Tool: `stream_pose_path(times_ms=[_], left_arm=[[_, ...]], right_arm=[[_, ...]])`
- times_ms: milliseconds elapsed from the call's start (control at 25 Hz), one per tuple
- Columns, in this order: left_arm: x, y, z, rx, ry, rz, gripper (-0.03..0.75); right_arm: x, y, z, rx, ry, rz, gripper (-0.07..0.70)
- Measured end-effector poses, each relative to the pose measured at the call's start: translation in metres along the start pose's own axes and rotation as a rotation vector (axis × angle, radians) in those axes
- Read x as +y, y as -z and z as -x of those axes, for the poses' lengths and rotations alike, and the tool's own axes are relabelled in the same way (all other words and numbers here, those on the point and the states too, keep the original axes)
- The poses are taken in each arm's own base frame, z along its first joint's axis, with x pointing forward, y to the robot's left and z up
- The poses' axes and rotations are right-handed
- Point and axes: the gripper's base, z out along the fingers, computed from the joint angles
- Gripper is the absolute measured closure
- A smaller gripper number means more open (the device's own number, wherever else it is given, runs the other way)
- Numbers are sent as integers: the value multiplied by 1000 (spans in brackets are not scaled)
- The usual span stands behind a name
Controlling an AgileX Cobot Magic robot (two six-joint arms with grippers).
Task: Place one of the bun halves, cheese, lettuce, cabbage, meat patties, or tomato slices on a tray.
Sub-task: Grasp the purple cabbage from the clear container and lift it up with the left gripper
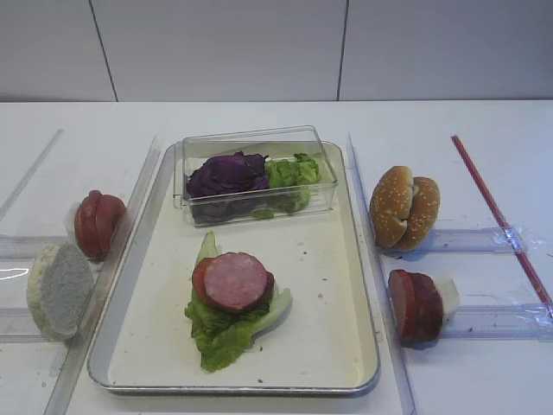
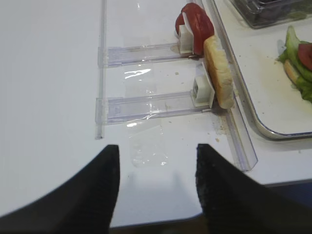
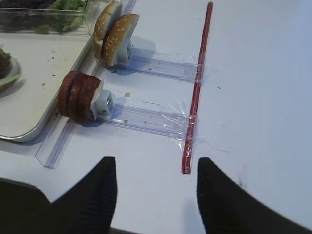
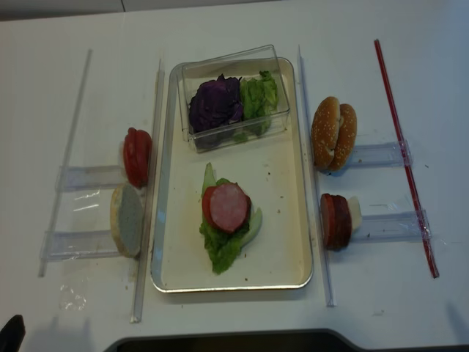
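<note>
The tray (image 1: 328, 285) holds a stack of lettuce (image 1: 223, 333) with a red slice and a meat patty (image 1: 236, 281) on top. Cabbage (image 1: 226, 173) and more lettuce (image 1: 292, 171) lie in a clear box (image 1: 259, 138) at the tray's far end. Tomato slices (image 1: 97, 223) and a pale bun half (image 1: 59, 290) stand in holders left of the tray. Sesame bun halves (image 1: 404, 206) and meat patties (image 1: 415, 304) stand on its right. Cheese is out of view. My left gripper (image 2: 157, 146) hovers open and empty near the table's front edge, short of the pale bun half (image 2: 218, 73). My right gripper (image 3: 156, 160) is open and empty, short of the meat patties (image 3: 78, 95).
Clear plastic rails (image 1: 130, 216) run along both long sides of the tray, with short cross rails (image 3: 146, 117) under the holders. A red strip (image 1: 501, 216) is taped down at the far right. A patch of clear tape (image 2: 148, 144) lies just ahead of my left gripper.
</note>
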Motion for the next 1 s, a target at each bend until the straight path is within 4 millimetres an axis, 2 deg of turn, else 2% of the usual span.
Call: stream_pose_path(times_ms=[1000], left_arm=[[0,0,0,0,0,0,370]], right_arm=[[0,0,0,0,-6,0,238]])
